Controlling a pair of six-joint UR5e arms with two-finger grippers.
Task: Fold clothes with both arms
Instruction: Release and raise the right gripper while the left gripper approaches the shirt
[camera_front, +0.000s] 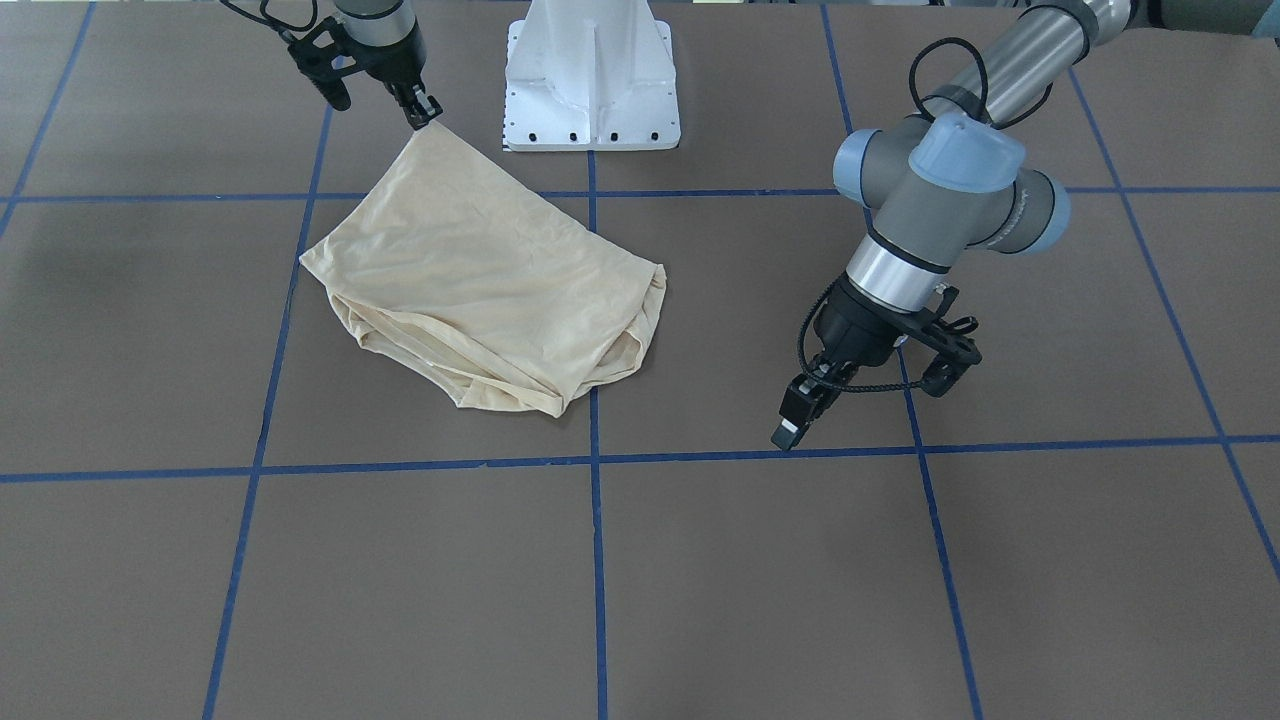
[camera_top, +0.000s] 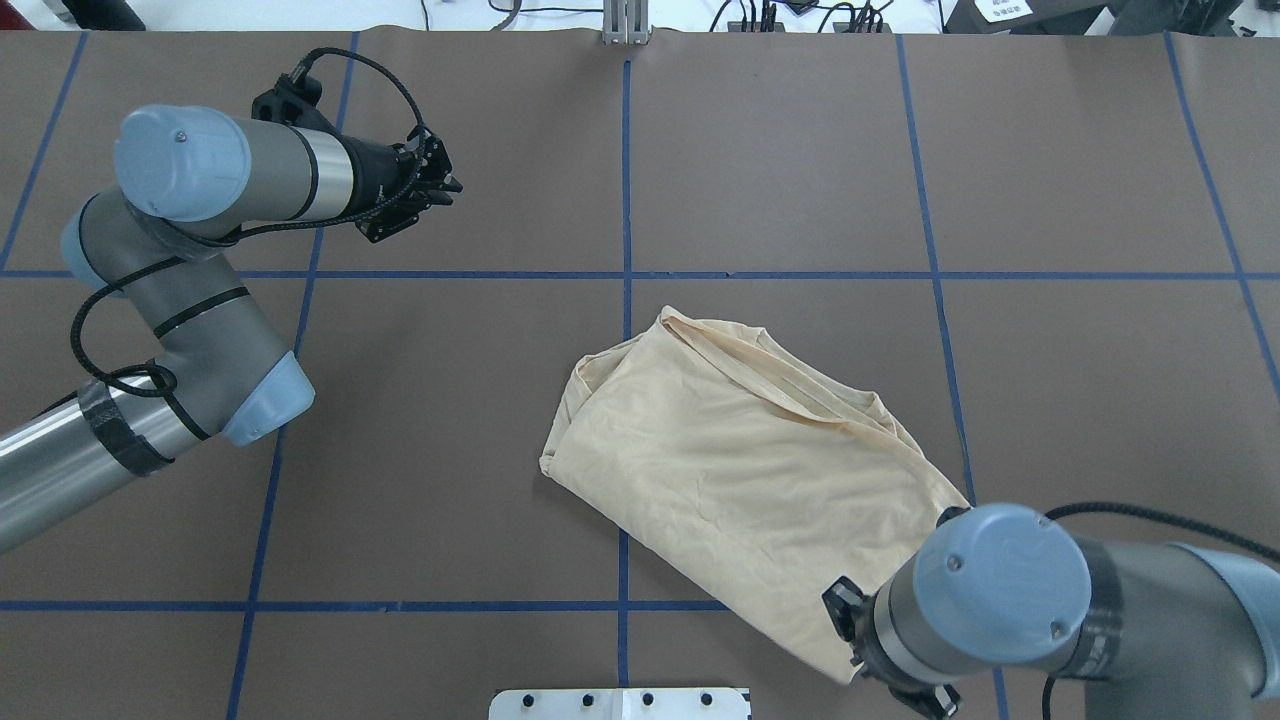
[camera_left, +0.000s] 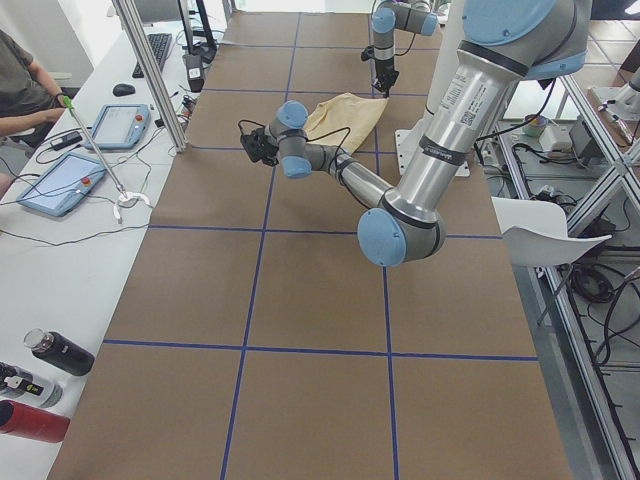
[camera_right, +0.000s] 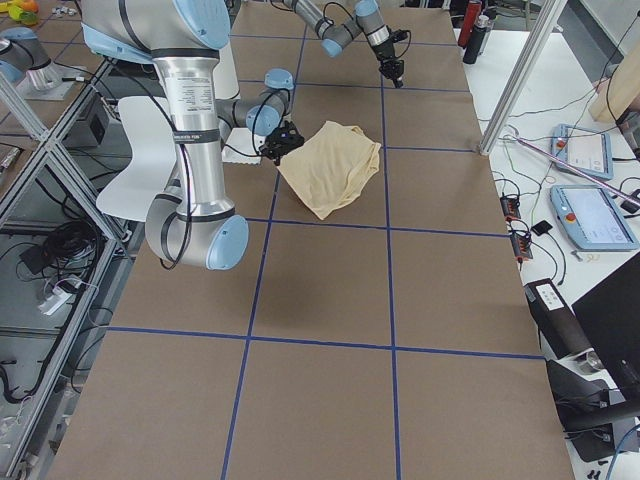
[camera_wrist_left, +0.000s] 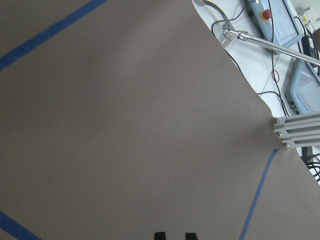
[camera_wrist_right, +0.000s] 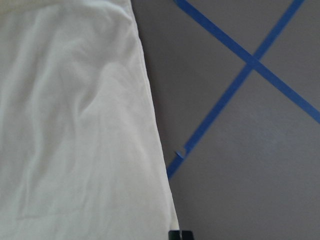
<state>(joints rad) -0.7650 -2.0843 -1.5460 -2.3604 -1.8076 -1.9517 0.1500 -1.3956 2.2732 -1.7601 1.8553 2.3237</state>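
Observation:
The pale cream-yellow T-shirt (camera_front: 470, 270) lies folded over in a bundle on the brown table, its print hidden. It also shows in the overhead view (camera_top: 740, 470) and the right wrist view (camera_wrist_right: 75, 125). My right gripper (camera_front: 425, 112) is shut on the shirt's corner nearest the robot base and holds it slightly raised, so the cloth slopes up to it. In the overhead view my right wrist hides that gripper. My left gripper (camera_front: 787, 432) is empty and hovers over bare table well away from the shirt. In the left wrist view (camera_wrist_left: 174, 235) its tips stand a small gap apart.
The white pedestal base (camera_front: 592, 90) stands at the table's robot side, close to the held corner. Blue tape lines (camera_front: 597, 560) grid the brown tabletop. An aluminium post (camera_wrist_left: 300, 127) and operator tablets (camera_left: 120, 125) stand by the far table edge.

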